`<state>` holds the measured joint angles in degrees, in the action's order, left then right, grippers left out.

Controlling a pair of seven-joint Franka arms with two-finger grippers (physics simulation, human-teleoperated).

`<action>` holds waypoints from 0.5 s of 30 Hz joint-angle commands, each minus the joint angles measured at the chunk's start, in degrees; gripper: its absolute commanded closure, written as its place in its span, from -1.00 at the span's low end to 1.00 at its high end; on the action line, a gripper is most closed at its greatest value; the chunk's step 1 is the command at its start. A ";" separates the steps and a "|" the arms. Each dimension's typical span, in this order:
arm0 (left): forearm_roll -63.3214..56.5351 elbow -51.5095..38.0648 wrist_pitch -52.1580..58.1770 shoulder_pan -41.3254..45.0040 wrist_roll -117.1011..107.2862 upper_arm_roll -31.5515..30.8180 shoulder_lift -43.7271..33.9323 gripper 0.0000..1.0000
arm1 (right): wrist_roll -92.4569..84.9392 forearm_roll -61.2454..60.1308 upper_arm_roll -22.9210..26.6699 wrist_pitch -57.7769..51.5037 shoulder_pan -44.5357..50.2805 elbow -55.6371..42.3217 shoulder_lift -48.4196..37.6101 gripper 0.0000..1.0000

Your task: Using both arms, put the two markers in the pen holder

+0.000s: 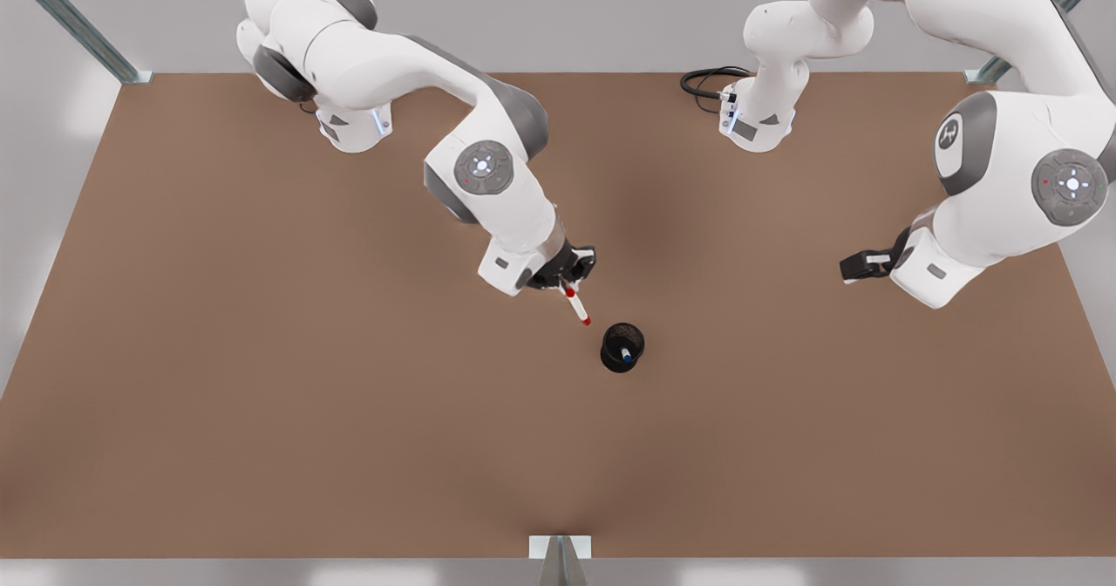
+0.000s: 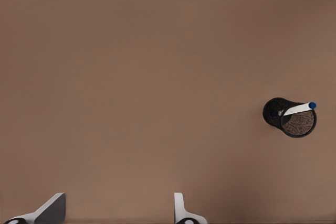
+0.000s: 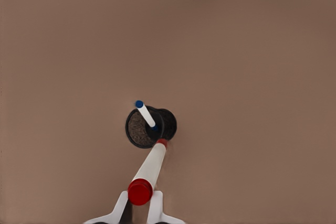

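I see the red marker [image 3: 148, 169], white barrel with red cap and tip, pinched in my right gripper [image 1: 565, 282], its tip just short of the pen holder [image 1: 622, 347], a small black cup on the brown tabletop [image 1: 261, 394]. The blue marker [image 2: 298, 108] already leans inside the holder; the left wrist view shows it resting across the rim. My left gripper [image 1: 859, 265] hangs spread and empty, well apart from the holder.

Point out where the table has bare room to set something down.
Bare table spans the front view's left and near edge. Crowded: the middle, where the right gripper holds the red marker beside the pen holder containing the blue marker. The left gripper waits open.
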<state>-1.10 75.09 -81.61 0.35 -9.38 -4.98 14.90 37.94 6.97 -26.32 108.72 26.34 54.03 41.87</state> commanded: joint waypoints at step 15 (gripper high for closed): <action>-0.04 -0.03 0.49 -0.09 9.30 0.06 1.45 -1.00 | 18.66 0.59 7.07 14.15 8.11 -4.29 8.05 0.53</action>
<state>-1.11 75.09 -81.19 0.26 -3.99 -4.91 16.37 48.04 7.20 -19.26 120.34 34.40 49.76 49.84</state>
